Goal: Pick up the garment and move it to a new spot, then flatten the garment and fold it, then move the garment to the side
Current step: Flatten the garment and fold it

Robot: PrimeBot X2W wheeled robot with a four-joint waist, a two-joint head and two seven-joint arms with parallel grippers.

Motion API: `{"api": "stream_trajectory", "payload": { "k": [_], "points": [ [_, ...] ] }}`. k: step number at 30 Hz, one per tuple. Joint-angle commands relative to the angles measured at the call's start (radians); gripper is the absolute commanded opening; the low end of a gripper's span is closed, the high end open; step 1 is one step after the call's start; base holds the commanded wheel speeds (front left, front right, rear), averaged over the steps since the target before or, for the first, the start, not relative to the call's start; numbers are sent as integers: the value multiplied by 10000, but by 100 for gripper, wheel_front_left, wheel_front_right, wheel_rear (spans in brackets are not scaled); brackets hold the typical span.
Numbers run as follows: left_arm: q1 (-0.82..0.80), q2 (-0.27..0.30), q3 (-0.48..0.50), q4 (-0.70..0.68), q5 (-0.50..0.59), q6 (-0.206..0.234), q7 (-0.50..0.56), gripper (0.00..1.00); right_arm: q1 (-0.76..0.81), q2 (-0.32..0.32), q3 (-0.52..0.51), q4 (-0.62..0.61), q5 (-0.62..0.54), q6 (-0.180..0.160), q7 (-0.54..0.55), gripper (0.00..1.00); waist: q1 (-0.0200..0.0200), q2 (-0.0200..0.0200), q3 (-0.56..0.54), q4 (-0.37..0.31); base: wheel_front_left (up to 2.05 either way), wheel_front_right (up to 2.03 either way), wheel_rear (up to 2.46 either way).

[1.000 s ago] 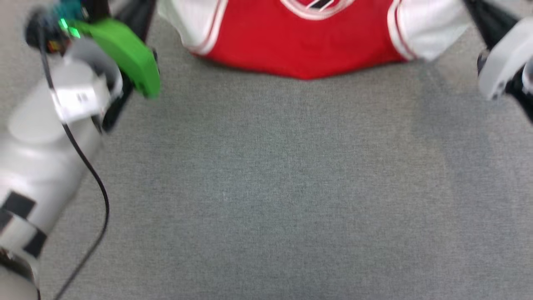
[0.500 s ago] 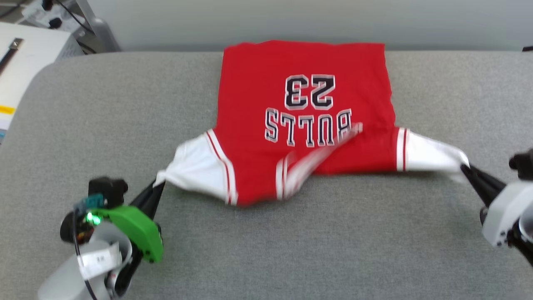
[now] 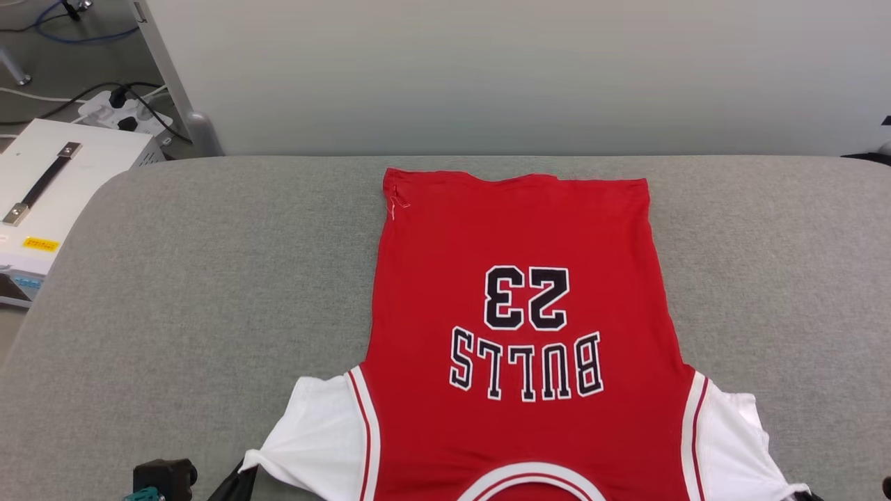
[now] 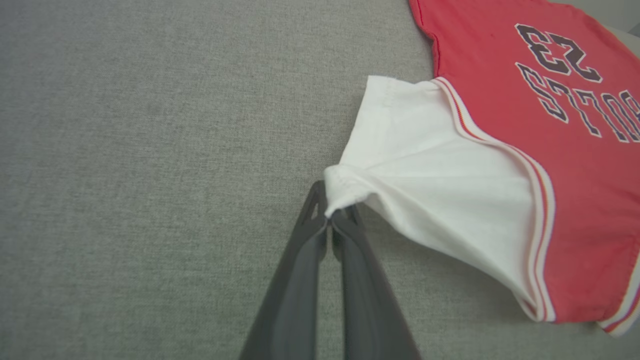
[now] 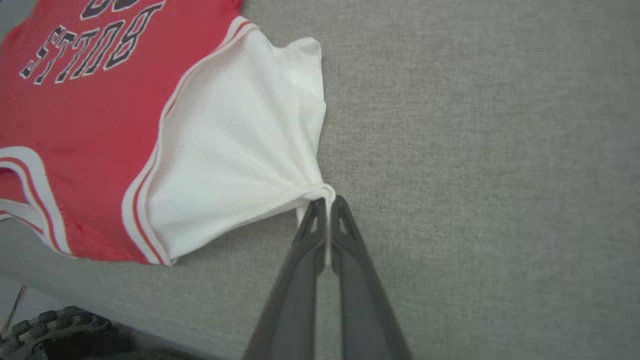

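Our left gripper [image 4: 330, 216] is pinched tight on the cuff corner of one white sleeve [image 4: 425, 160]. Our right gripper [image 5: 327, 206] is clamped just as tight on the cuff of the other sleeve [image 5: 235, 140]. Between them the garment [image 3: 515, 229] lies front-up on the grey padded table [image 3: 209, 278], collar toward us, hem near the far edge. Its chest reads "BULLS" nearer the collar and "23" beyond it, in black, white-outlined characters, upside down in our head view. Off the table's left end sits a white box [image 3: 76, 167] with a yellow label [image 3: 40, 243] too small to read.
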Motion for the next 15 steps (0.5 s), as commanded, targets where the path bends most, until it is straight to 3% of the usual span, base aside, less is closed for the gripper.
{"api": "stream_trajectory", "payload": {
  "k": [1, 5, 7, 8, 15],
  "points": [
    [205, 4, 129, -37, 125, 106, -58, 0, 318, -55, -228, -52, 89, -13, 140, 0, 1, 0, -18, 34, 0, 0, 0],
    [405, -38, 274, -165, 258, 91, -58, 0, 823, -6, -866, -303, -161, -13, 492, 0, 1, 0, -7, 46, 0, 0, 0],
    [415, -81, 337, -244, 368, 67, -58, 0, 890, 95, -1231, -428, -339, -13, 680, 42, 1, 0, 18, 47, 0, 0, 0],
    [396, -124, 370, -294, 449, 73, -58, 0, 900, 144, -1420, -525, -439, -13, 827, 100, 1, 0, 34, 40, 0, 0, 0],
    [55, -388, 495, -724, 1043, 267, -59, 0, 450, -68, -3009, -1489, -1514, -13, 1435, 100, 1, 0, 321, 149, 0, 0, 0]
  ]
}}
